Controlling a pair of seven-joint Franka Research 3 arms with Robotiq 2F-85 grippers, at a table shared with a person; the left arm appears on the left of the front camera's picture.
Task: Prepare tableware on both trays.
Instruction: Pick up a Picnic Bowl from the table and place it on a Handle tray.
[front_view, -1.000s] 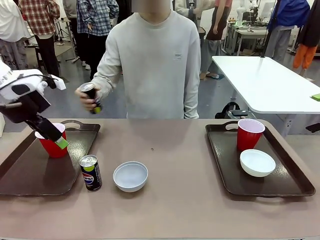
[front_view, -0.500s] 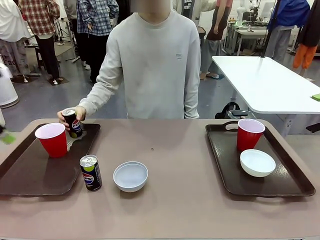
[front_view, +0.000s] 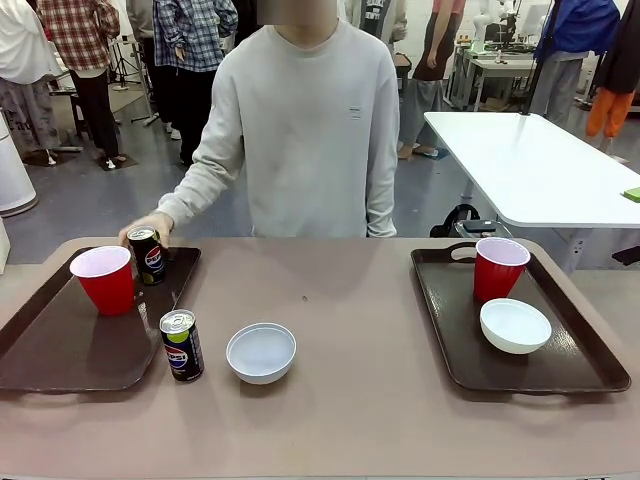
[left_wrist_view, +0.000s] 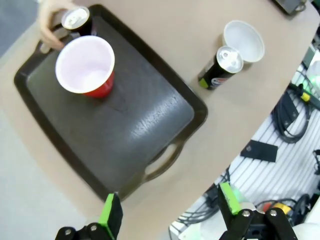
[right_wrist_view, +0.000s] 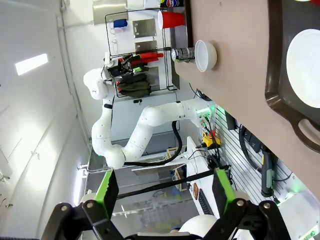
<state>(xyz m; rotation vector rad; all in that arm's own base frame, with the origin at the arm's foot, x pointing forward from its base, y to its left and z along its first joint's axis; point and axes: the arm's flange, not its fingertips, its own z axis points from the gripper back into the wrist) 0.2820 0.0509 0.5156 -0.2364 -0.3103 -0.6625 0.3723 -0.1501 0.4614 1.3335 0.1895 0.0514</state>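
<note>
person's hand (front_view: 146, 227) at left tray (front_view: 70, 350) rear, front half free

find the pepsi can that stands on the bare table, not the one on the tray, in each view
Front view: the Pepsi can stands lower left, just off the left tray.
Left wrist view: the can is upper right, beyond the tray's edge.
Right wrist view: the can is top middle, turned sideways.
Shared landmark: the white bowl right beside it, also in the left wrist and right wrist views.

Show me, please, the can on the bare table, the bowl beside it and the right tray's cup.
Can on the table (front_view: 181, 354): front view, logo side.
Bowl (front_view: 261, 350): front view, white inside.
Right tray's cup (front_view: 497, 279): front view, red wall.
</note>
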